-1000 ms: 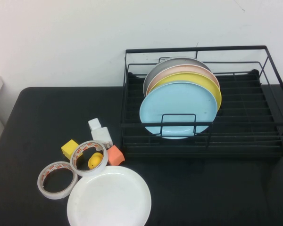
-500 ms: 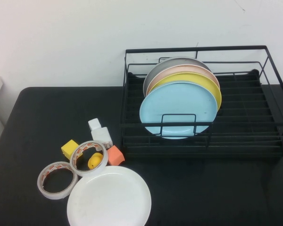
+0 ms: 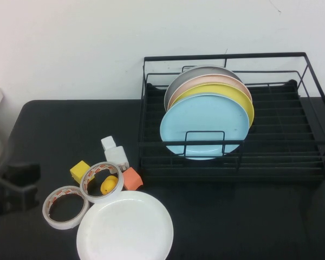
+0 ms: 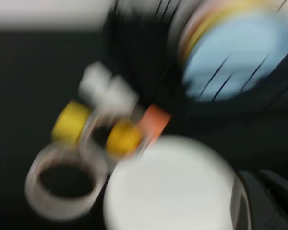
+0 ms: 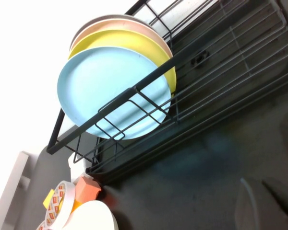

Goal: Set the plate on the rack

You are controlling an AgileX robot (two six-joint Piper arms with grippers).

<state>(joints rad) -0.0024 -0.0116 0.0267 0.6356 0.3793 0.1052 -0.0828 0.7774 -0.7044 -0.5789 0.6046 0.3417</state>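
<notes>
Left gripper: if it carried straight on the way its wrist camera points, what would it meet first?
Probably the plate, lying flat just ahead of the left gripper, which is at the table's left edge. Depth is unclear. The right gripper is out of the high view.

The left gripper shows at the left edge of the counter, near its front corner, dark and blurred, high above the surface. How its jaws stand cannot be made out. The right gripper shows only as dim finger shapes in its own wrist view; the high view does not show that arm.
</notes>
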